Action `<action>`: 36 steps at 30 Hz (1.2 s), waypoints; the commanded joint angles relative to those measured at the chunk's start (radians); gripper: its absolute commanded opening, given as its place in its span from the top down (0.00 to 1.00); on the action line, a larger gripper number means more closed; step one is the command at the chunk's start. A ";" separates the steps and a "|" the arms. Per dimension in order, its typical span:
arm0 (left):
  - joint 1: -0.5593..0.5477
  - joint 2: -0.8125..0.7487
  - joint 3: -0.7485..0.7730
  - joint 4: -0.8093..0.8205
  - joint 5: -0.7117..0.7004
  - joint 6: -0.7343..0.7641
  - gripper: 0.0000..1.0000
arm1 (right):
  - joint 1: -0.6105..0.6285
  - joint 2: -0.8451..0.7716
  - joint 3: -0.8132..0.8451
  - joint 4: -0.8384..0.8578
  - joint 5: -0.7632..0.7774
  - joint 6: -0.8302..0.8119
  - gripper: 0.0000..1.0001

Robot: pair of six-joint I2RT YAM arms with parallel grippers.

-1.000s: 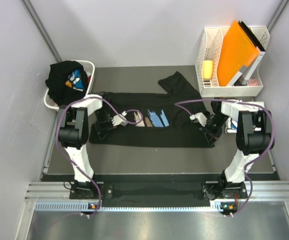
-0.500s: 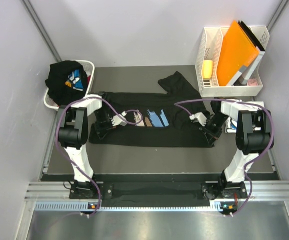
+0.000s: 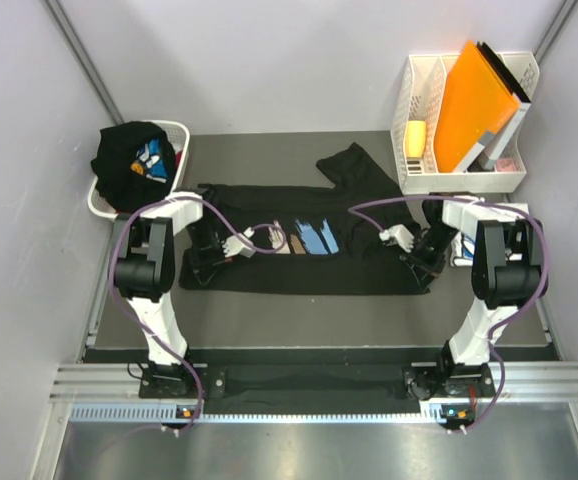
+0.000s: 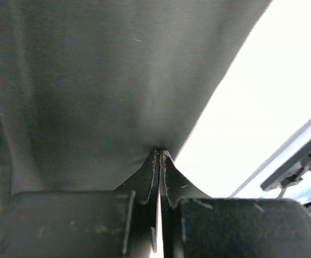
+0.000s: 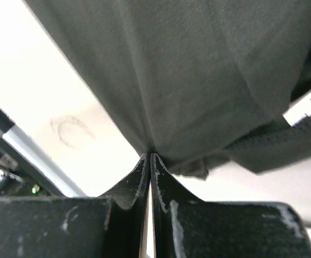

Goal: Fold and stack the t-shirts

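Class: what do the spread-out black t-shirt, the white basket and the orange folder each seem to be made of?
The black t-shirt looks like soft matte knit cloth, likely cotton; it drapes in soft folds and puckers. The white basket is probably moulded plastic, judging by its smooth, rigid rim. The orange folder is stiff plastic or card, flat and evenly coloured; I cannot tell which.

Pale grey-lilac walls (image 3: 289,60) close three sides; dark struts (image 3: 81,55) run up far corners. Table (image 3: 269,155) topped with dark grey mat. White laundry basket (image 3: 181,145) at far left, white file rack (image 3: 416,95) with orange folder (image 3: 474,100) at far right. Aluminium rail (image 3: 319,385) along near edge, brushed metal plate (image 3: 319,450) beyond it. Light even, bright.
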 commanded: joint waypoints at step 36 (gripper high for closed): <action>0.053 0.044 0.565 0.477 -0.107 -0.525 0.01 | 0.141 0.476 1.179 0.449 -0.151 0.580 0.00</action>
